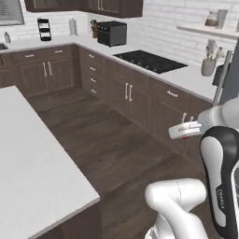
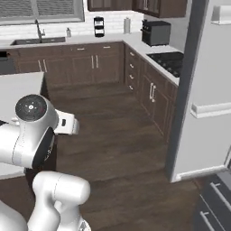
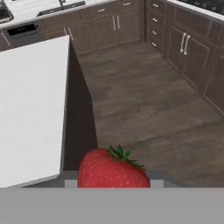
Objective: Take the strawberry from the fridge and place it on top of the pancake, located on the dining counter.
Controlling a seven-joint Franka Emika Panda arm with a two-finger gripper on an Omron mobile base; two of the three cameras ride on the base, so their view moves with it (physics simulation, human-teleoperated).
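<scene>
One strawberry (image 3: 113, 169) sits between the fingers of the gripper (image 1: 186, 133), red with a green leafy cap, and the jaws are narrowed and closed on it; in the left base view a speck of red shows just under the white hand. Hand held over dark wooden floor (image 3: 148, 105), clear of any surface. Ahead and to one side of the fingers lies the dining counter (image 3: 30, 105), white top, dark brown side, its near corner close to the berry in the hand view. Beyond the fingers runs a row of dark brown cabinets (image 1: 135, 95) with a black cooktop (image 1: 150, 60). The grey fridge (image 2: 207, 90) stands behind the hand, door open, well apart
</scene>
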